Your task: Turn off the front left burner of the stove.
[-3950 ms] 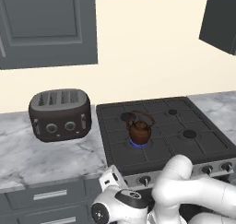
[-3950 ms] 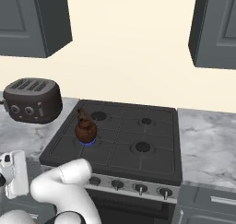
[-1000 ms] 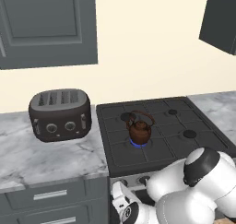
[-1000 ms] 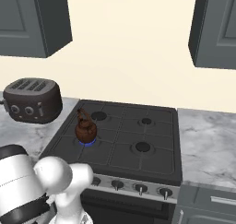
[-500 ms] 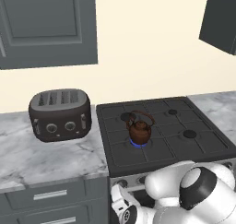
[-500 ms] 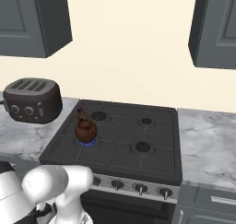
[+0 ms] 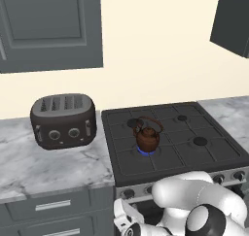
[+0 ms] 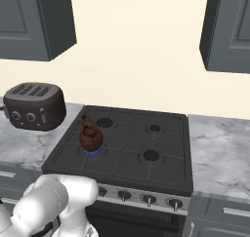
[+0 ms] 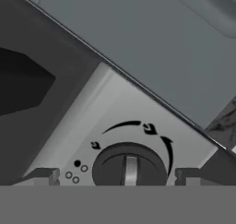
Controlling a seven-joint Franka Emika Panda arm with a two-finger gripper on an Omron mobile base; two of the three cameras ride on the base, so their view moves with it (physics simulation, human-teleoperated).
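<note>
2 fingertips spread wide, astride knob | front left burner flame blue

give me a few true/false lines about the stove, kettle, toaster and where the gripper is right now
1. A blue flame burns under the brown kettle on the front left burner. True.
2. The toaster sits on the stove. False: it stands on the marble counter, left of the stove.
3. In the hand view the gripper faces a round black knob, one fingertip on each side of it. True.
4. The gripper is shut on the knob. False: the fingertips stand apart from it.
5. Every burner carries a pot. False: the other three are bare.
</note>
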